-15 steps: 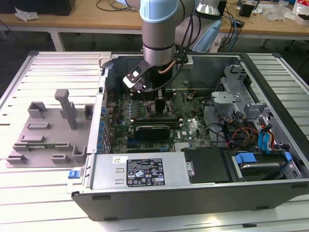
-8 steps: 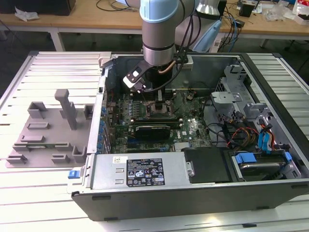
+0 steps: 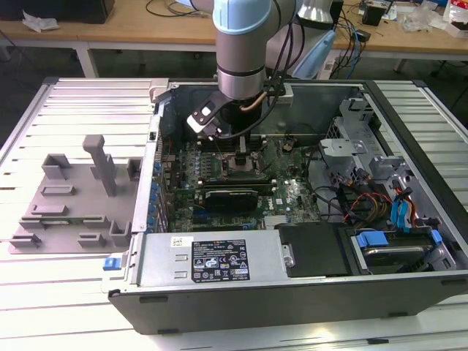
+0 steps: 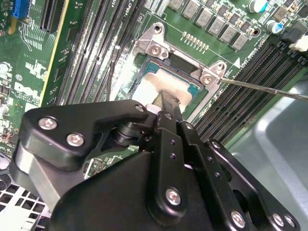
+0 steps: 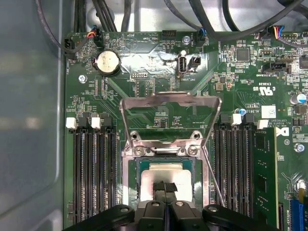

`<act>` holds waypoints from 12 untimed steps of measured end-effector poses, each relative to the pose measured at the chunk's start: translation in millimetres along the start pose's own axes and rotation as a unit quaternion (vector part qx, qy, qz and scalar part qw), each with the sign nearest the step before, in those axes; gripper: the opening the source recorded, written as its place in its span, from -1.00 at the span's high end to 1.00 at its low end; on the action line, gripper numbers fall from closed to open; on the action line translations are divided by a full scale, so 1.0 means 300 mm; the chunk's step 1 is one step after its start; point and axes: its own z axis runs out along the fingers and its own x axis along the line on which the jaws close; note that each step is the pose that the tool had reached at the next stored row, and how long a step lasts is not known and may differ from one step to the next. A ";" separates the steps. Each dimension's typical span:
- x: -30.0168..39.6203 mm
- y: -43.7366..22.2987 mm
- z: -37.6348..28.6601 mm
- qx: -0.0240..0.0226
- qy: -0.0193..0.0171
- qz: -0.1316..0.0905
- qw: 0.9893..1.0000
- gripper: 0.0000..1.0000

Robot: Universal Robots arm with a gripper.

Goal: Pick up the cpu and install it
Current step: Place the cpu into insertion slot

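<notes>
Your arm (image 3: pixel 241 44) hangs from the top middle of the exterior view into the open case (image 3: pixel 292 292), with the gripper (image 3: pixel 243 150) down over the motherboard (image 3: pixel 292 194), a bit above frame centre. The cpu (image 5: pixel 166 174) is lying in the socket (image 5: pixel 129 187), silver top up, and in the first wrist view it looks flat and square to the frame. The load plate (image 5: pixel 171 98) stands tipped up off the socket and the thin lever (image 5: pixel 215 180) sticks out beside it, so the cpu is uncovered. The fingers (image 5: pixel 160 188) are pressed together with no gap between them, tips right at the cpu's near edge and over its top. They're not around it, and you can't tell whether they touch it. Memory slots (image 5: pixel 94 168) run along both sides of the socket. Over at the exterior view's left, right beside the case, the grey fixture (image 3: pixel 73 197) sits on the slatted table (image 3: pixel 44 307)
</notes>
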 end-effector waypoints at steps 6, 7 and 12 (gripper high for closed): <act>-0.001 0.002 0.011 0.003 0.002 0.002 1.000 0.79; -0.001 0.002 0.012 0.003 0.002 0.002 1.000 0.79; -0.001 0.002 0.012 0.003 0.008 0.003 1.000 0.79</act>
